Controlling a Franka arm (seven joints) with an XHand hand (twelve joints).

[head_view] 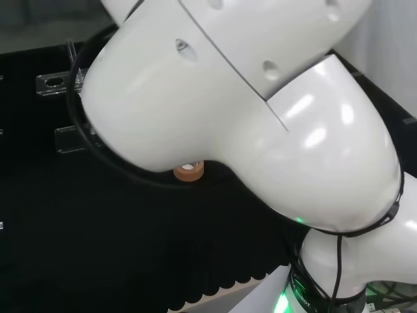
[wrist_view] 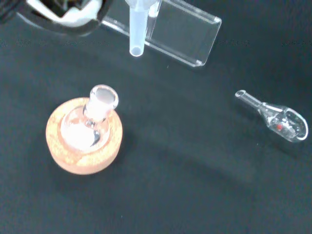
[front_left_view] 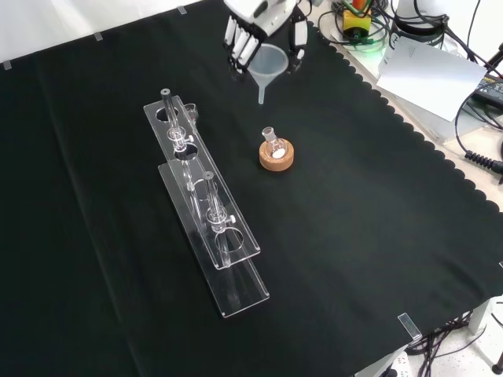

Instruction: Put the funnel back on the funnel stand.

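Observation:
In the front view the hand (front_left_view: 236, 35) hangs over the far side of the cloth, its fingers curled round the rim of a translucent funnel (front_left_view: 267, 64) whose stem points down. The wrist view shows the funnel's stem (wrist_view: 136, 29) in the air, off to one side of the flask's neck. The clear acrylic funnel stand (front_left_view: 236, 255) runs along the cloth to the left of the hand in the front view, with round holes in its top rail and glass pieces standing in it. The stand's end (head_view: 58, 81) also appears in the head view.
A small round flask (front_left_view: 273, 141) sits on a cork ring (front_left_view: 277, 159) below and in front of the funnel, seen also as flask (wrist_view: 95, 117) on ring (wrist_view: 105, 158). A small glass piece (wrist_view: 278, 117) lies on the cloth. The arm's white links (head_view: 247, 111) are in the head view.

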